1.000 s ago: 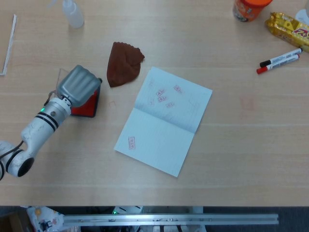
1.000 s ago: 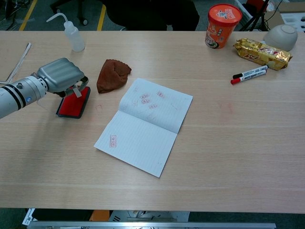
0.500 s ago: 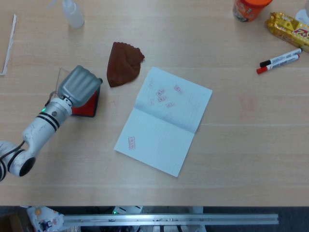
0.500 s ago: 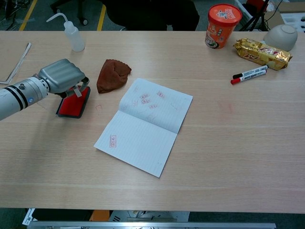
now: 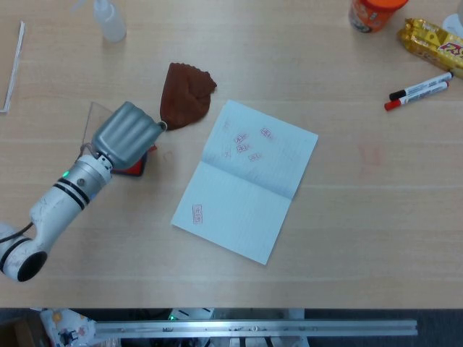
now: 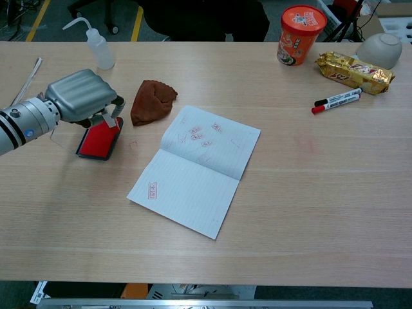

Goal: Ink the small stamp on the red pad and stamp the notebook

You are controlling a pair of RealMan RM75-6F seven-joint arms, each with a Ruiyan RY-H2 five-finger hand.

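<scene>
open notebook [image 6: 196, 170], mid-table, several red marks already on it. left hand [image 6: 82, 96], fingers curled on a small stamp [image 6: 108, 118], raised just over the red ink pad [image 6: 98, 140]. step judged: inking done, carry to the page next; calls for a level press on blank paper. right hand unseen.

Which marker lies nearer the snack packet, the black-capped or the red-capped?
The black-capped marker; it lies just beyond the red-capped marker, closer to the gold snack packet.
</scene>
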